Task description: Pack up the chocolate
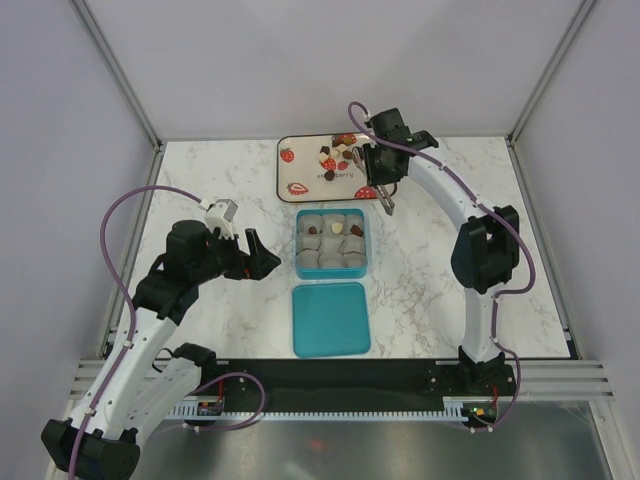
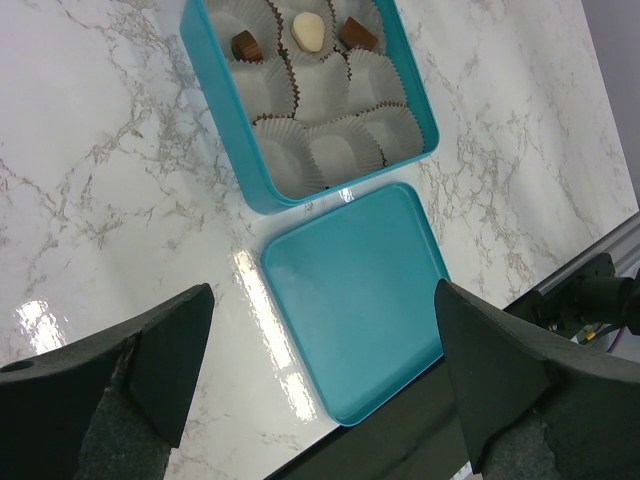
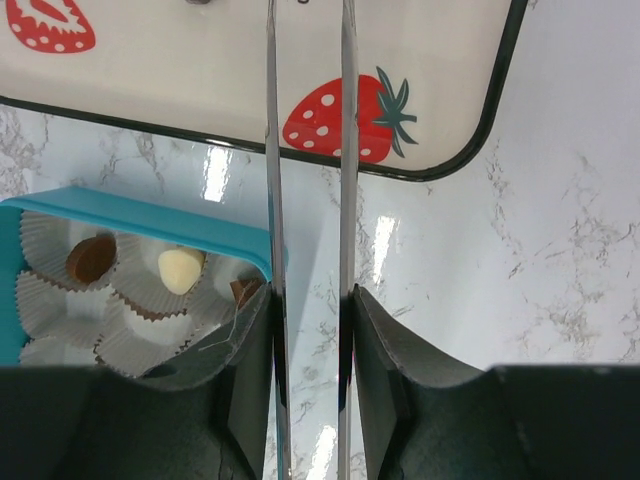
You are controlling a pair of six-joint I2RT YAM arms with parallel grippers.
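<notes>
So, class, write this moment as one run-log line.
left gripper: open | right gripper: beside tray | box: three chocolates | lid: off

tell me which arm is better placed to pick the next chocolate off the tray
Right, probably. The right tool hangs by the tray's near right corner, close to the loose chocolates. The left tool sits open, left of the teal box, farther from the tray.
</notes>
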